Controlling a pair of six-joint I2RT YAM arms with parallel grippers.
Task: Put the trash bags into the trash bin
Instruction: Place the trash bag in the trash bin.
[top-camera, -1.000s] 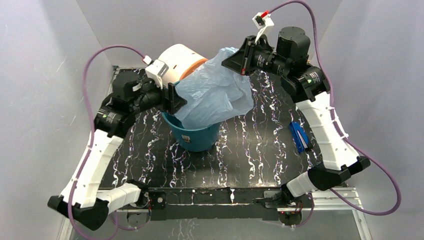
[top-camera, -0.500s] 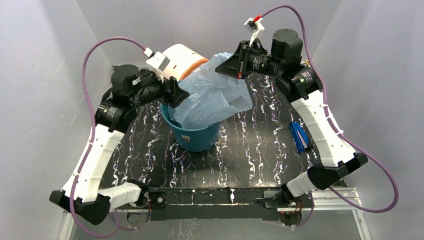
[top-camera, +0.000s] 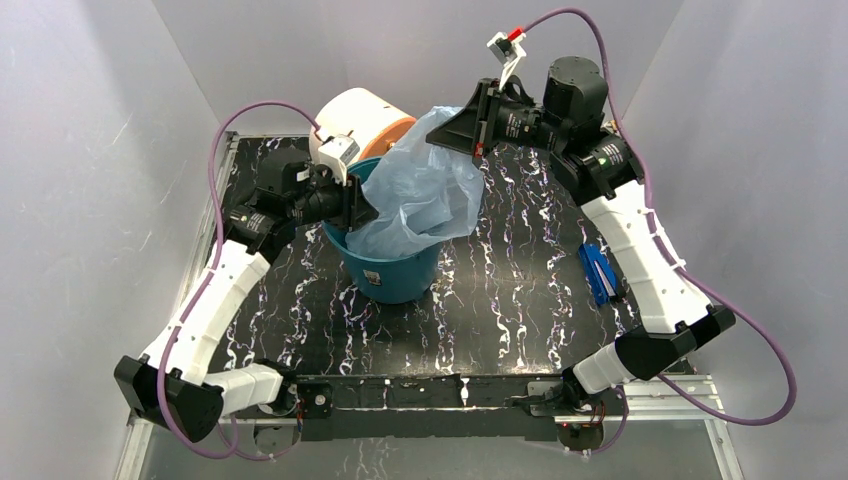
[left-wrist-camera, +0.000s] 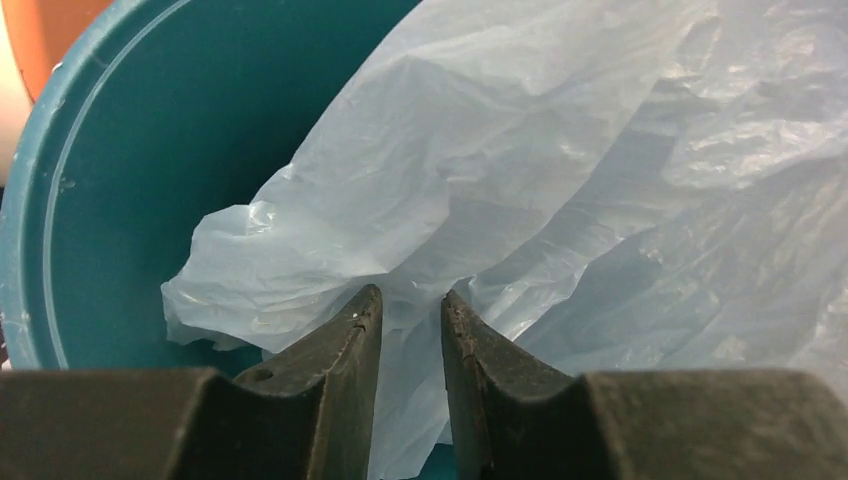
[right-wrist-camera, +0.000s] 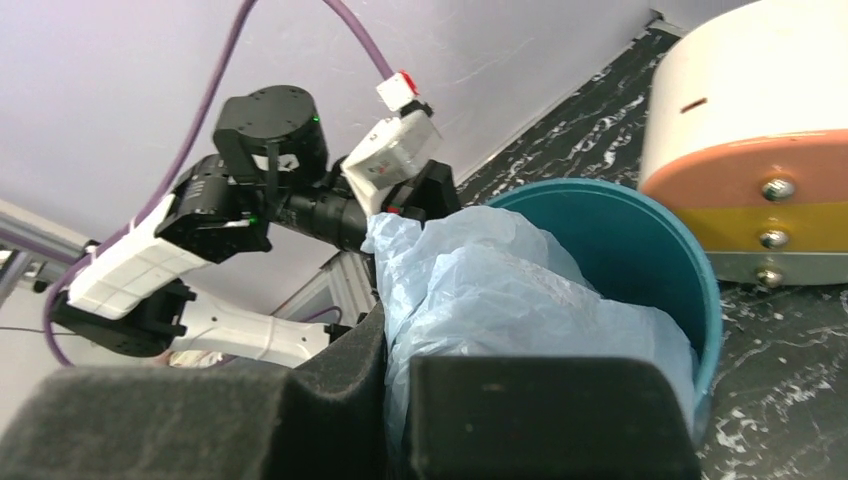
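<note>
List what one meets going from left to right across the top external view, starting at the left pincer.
left pincer → trash bag → right pincer → dark blue flat object. The trash bin and the cream and orange drum overlap these, so they are left out.

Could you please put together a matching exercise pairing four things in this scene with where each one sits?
Things:
1. trash bag
2. trash bin
3. drum-shaped box
4. dark blue flat object

Places:
A. lying flat beside the right arm
B. standing upright near the middle of the table
C. behind the bin, toward the far edge
D. draped partly inside the bin

Pairs: 1-D; 2-B; 3-C; 4-A
</note>
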